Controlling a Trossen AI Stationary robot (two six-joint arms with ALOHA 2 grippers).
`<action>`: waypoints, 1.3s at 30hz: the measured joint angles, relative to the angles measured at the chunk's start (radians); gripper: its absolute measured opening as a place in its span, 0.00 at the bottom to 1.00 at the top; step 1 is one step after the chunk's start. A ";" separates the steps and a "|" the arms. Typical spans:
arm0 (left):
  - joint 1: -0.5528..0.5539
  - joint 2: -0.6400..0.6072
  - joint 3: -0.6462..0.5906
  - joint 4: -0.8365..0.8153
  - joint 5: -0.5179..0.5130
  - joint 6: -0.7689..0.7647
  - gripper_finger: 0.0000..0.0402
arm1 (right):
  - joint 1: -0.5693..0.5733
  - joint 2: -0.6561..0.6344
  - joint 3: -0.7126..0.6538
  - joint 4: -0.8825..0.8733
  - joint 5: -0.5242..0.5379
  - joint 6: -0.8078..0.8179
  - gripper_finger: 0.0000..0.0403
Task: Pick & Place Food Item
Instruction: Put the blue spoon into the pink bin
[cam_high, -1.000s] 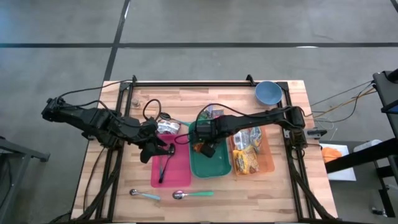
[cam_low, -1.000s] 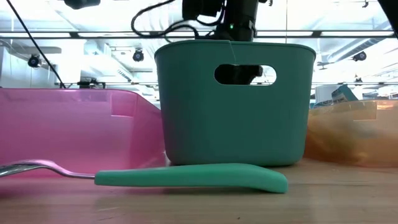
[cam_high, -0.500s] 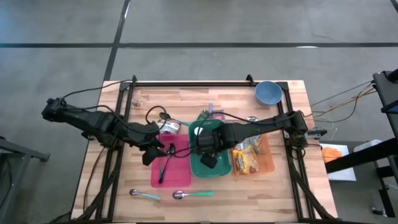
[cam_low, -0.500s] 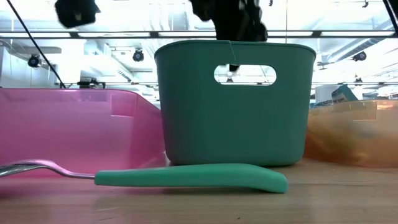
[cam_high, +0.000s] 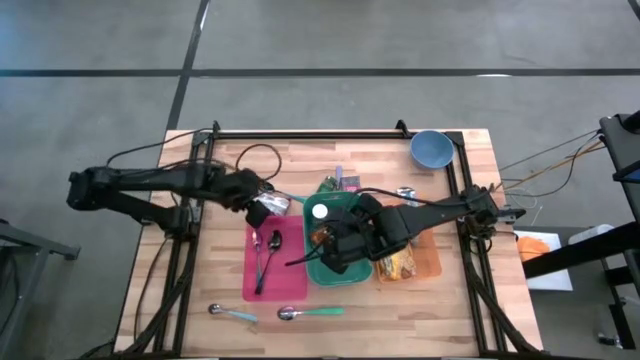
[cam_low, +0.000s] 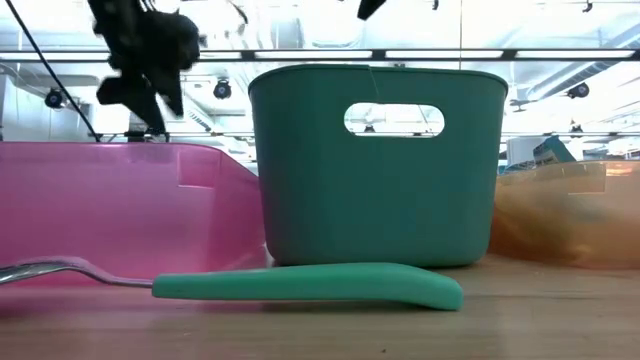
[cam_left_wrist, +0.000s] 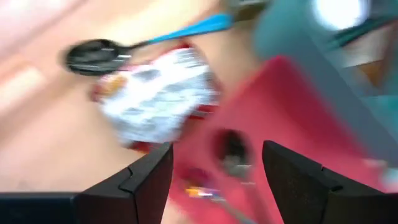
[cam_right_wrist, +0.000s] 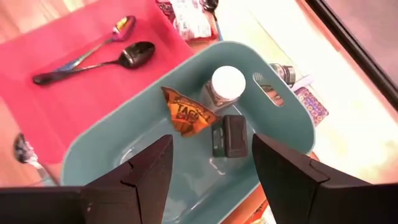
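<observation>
Both my grippers hang empty with fingers apart.
My right gripper (cam_right_wrist: 208, 177) is over the teal bin (cam_right_wrist: 283, 134); an orange snack packet (cam_right_wrist: 186, 115) lies just ahead. My left gripper (cam_left_wrist: 214, 177) faces what looks like a silver packet (cam_left_wrist: 158, 99).
</observation>
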 joint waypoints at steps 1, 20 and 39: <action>0.028 0.018 -0.001 -0.007 -0.005 0.045 0.61 | 0.005 0.000 0.008 -0.005 0.000 0.011 0.54; 0.081 0.153 0.004 -0.023 0.066 0.275 0.61 | 0.112 0.000 -0.008 -0.082 -0.002 0.242 0.54; -0.778 0.094 0.075 -0.091 0.127 -0.021 0.61 | 0.121 0.000 -0.036 -0.089 0.000 0.219 0.54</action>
